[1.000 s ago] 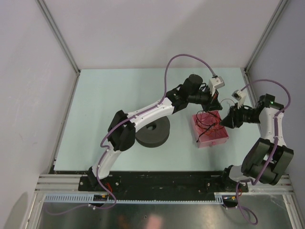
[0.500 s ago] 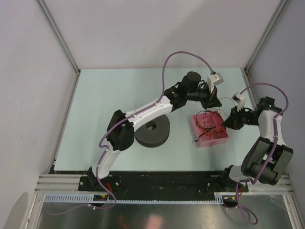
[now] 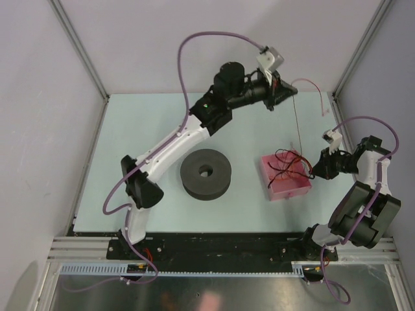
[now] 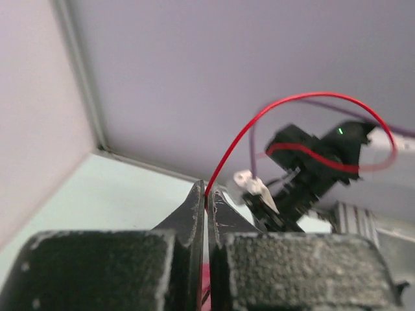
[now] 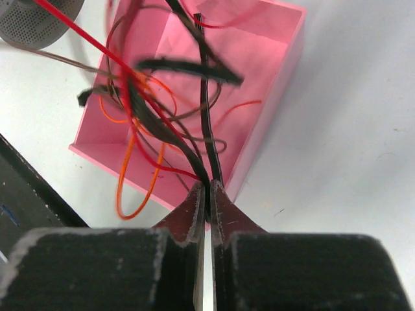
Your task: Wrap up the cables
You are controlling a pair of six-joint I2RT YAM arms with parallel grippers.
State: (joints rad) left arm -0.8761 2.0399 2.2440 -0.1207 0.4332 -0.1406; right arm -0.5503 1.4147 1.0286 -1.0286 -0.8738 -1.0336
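Thin red and dark cables (image 3: 290, 167) lie tangled in and over a pink box (image 3: 285, 184) at the right of the table. My left gripper (image 3: 283, 90) is raised high at the back and is shut on one red cable (image 4: 237, 139), which arcs away from its tips; a thin strand (image 3: 296, 120) runs down from it to the box. My right gripper (image 3: 314, 166) is at the box's right edge, shut on dark cables (image 5: 206, 129) that rise over the pink box (image 5: 266, 58). A black spool (image 3: 205, 173) lies flat left of the box.
Grey walls with metal corner posts (image 3: 353, 55) close in the back and sides. A purple hose (image 3: 214, 40) loops above the left arm. A black rail (image 3: 220, 246) runs along the near edge.
My left gripper has risen and swung toward the back wall, pulling a cable up out of the tangle. My right gripper has shifted slightly right, still on the cables at the box.
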